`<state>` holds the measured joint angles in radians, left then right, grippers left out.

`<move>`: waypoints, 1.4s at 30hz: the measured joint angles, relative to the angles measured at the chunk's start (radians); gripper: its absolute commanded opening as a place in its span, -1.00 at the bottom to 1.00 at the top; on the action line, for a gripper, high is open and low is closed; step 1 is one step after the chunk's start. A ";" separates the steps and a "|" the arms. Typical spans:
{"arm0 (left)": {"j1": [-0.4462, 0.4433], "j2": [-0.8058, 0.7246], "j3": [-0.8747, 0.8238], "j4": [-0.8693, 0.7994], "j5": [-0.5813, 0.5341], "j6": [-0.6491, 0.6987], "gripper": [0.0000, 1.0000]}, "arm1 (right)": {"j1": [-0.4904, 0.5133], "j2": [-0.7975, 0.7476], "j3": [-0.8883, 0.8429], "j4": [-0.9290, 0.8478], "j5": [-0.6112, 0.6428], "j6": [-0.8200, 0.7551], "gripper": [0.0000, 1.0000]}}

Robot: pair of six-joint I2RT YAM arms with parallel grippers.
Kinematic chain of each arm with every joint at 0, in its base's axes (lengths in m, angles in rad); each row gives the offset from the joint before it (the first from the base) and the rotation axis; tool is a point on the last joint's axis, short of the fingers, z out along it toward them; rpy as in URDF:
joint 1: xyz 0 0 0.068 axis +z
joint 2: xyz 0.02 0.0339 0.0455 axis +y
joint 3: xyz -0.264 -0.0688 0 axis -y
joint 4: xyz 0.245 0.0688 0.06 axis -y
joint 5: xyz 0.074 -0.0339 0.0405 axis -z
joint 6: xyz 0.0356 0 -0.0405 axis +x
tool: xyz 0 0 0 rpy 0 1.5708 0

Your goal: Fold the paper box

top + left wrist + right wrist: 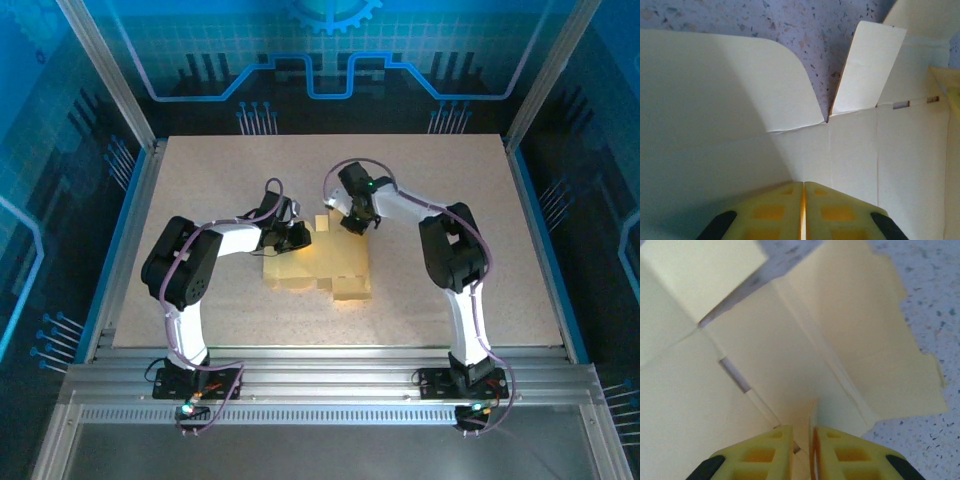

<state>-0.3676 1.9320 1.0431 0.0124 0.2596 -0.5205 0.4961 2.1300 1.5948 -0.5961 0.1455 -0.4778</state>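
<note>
So the paper box point(320, 265) is a flat pale yellow die-cut blank lying on the speckled desk point(450, 200), sitting right between and under both claws.

The left claw point(297, 238) is clenched. From its wrist cam the two yellow fingers point(840, 212) meet tip to tip with nothing visible between them, and the tips sit over a plain panel of the card point(865, 150). Can't tell if they actually press on it. Ahead of it and off to the left there's a big rounded flap point(715, 85) lying flat. Ahead and a bit to the right a narrow tab point(867, 65) tilts up off the desk point(765, 20).

The right claw point(353, 222) is at the blank's far edge. On its wrist cam the fingers point(840, 452) are down to a thin gap with a raised fold of the card point(790, 355) standing in it, so it's grasping the paper box. A slot point(735, 374) is cut in the panel ahead to the left, and bare desk point(930, 305) shows off to the right.
</note>
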 measured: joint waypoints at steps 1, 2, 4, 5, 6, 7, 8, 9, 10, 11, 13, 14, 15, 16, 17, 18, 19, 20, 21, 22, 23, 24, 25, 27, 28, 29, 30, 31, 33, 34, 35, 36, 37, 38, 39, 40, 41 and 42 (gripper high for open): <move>0.000 0.000 0.000 0.000 0.000 0.000 -0.78 | 0.000 -0.014 -0.020 0.003 -0.011 -0.031 -0.64; 0.000 0.000 0.000 -0.001 0.000 0.000 -0.78 | 0.000 -0.021 -0.027 0.001 -0.021 -0.057 -0.64; 0.000 0.000 0.003 -0.005 0.000 0.003 -0.79 | -0.003 -0.024 -0.030 0.000 -0.043 -0.104 -0.65; 0.000 0.000 0.005 -0.008 0.000 0.005 -0.79 | -0.006 -0.025 -0.030 -0.001 -0.055 -0.127 -0.68; 0.000 0.000 0.007 -0.012 0.000 0.006 -0.79 | -0.008 -0.025 -0.031 -0.002 -0.066 -0.145 -0.81; 0.000 0.001 0.011 -0.020 0.000 0.008 -0.79 | -0.008 -0.025 -0.031 -0.007 -0.077 -0.163 -0.90; 0.000 0.003 0.017 -0.029 0.000 0.013 -0.79 | -0.008 -0.025 -0.031 -0.015 -0.086 -0.179 -1.00; 0.002 0.006 0.024 -0.038 0.000 0.020 -0.79 | -0.008 -0.025 -0.031 -0.026 -0.092 -0.190 -1.00; 0.004 0.011 0.036 -0.053 0.000 0.027 -0.79 | -0.008 -0.025 -0.029 -0.039 -0.100 -0.210 -1.00; 0.006 0.016 0.049 -0.065 0.001 0.031 -0.79 | -0.008 -0.025 -0.024 -0.052 -0.105 -0.217 -1.00; 0.010 0.029 0.077 -0.090 0.000 0.042 -0.79 | -0.008 -0.025 -0.018 -0.077 -0.113 -0.229 -1.00; 0.012 0.037 0.091 -0.101 0.001 0.048 -0.79 | -0.008 -0.025 -0.018 -0.088 -0.118 -0.235 -1.00; 0.013 0.046 0.109 -0.114 0.000 0.052 -0.79 | -0.008 -0.025 -0.018 -0.097 -0.124 -0.238 -1.00; 0.013 0.053 0.123 -0.124 0.000 0.053 -0.79 | -0.008 -0.025 -0.018 -0.103 -0.126 -0.241 -1.00; 0.014 0.061 0.138 -0.136 0.000 0.056 -0.79 | -0.007 -0.025 -0.018 -0.107 -0.128 -0.243 -1.00; 0.015 0.069 0.152 -0.147 0.000 0.056 -0.79 | -0.006 -0.026 -0.018 -0.110 -0.128 -0.247 -1.00; 0.015 0.077 0.166 -0.158 0.000 0.057 -0.79 | -0.006 -0.028 -0.023 -0.109 -0.129 -0.257 -1.00; 0.016 0.085 0.181 -0.168 0.000 0.058 -0.79 | -0.006 -0.037 -0.036 -0.104 -0.134 -0.270 -1.00; 0.017 0.092 0.193 -0.175 0.000 0.060 -0.79 | -0.006 -0.049 -0.056 -0.099 -0.148 -0.285 -1.00; 0.017 0.099 0.205 -0.182 0.001 0.061 -0.79 | -0.006 -0.064 -0.079 -0.093 -0.160 -0.298 -1.00; 0.017 0.106 0.216 -0.189 0.001 0.062 -0.79 | -0.005 -0.080 -0.103 -0.089 -0.177 -0.311 -1.00; 0.017 0.112 0.227 -0.193 0.001 0.067 -0.79 | -0.003 -0.096 -0.123 -0.087 -0.194 -0.327 -1.00; 0.017 0.116 0.233 -0.194 0.001 0.070 -0.79 | -0.001 -0.107 -0.138 -0.085 -0.208 -0.341 -1.00; 0.017 0.122 0.242 -0.200 0.003 0.076 -0.79 | 0.004 -0.128 -0.169 -0.080 -0.235 -0.375 -1.00; 0.017 0.124 0.245 -0.201 0.005 0.077 -0.79 | 0.008 -0.133 -0.177 -0.080 -0.241 -0.388 -1.00; 0.017 0.126 0.246 -0.201 0.007 0.078 -0.79 | 0.014 -0.135 -0.183 -0.082 -0.247 -0.401 -1.00; 0.017 0.126 0.246 -0.201 0.008 0.078 -0.79 | 0.020 -0.135 -0.185 -0.084 -0.251 -0.412 -1.00; 0.017 0.126 0.246 -0.201 0.008 0.079 -0.79 | 0.024 -0.135 -0.187 -0.085 -0.251 -0.422 -1.00; 0.017 0.126 0.246 -0.201 0.008 0.079 -0.79 | 0.035 -0.135 -0.188 -0.091 -0.248 -0.438 -1.00; 0.017 0.126 0.246 -0.202 0.008 0.079 -0.79 | 0.041 -0.135 -0.189 -0.092 -0.242 -0.442 -1.00; 0.017 0.126 0.247 -0.202 0.008 0.079 -0.79 | 0.047 -0.135 -0.190 -0.092 -0.233 -0.448 -1.00; 0.017 0.126 0.247 -0.202 0.008 0.079 -0.79 | 0.053 -0.137 -0.192 -0.092 -0.225 -0.451 -1.00; 0.017 0.126 0.247 -0.203 0.008 0.079 -0.79 | 0.060 -0.139 -0.195 -0.092 -0.219 -0.455 -1.00; 0.017 0.126 0.247 -0.203 0.008 0.079 -0.79 | 0.068 -0.142 -0.197 -0.092 -0.210 -0.460 -1.00; 0.017 0.126 0.247 -0.203 0.008 0.079 -0.79 | 0.076 -0.144 -0.200 -0.092 -0.204 -0.463 -1.00; 0.017 0.126 0.247 -0.203 0.008 0.079 -0.79 | 0.084 -0.145 -0.201 -0.096 -0.200 -0.467 -1.00; 0.017 0.126 0.247 -0.203 0.008 0.079 -0.79 | 0.095 -0.145 -0.201 -0.101 -0.196 -0.470 -1.00; 0.017 0.126 0.248 -0.203 0.008 0.079 -0.79 | 0.104 -0.145 -0.201 -0.107 -0.192 -0.472 -1.00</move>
<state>-0.3504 2.0583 1.2907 -0.1909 0.2672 -0.4416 0.6003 1.9846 1.3933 -0.7033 -0.0467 -0.9497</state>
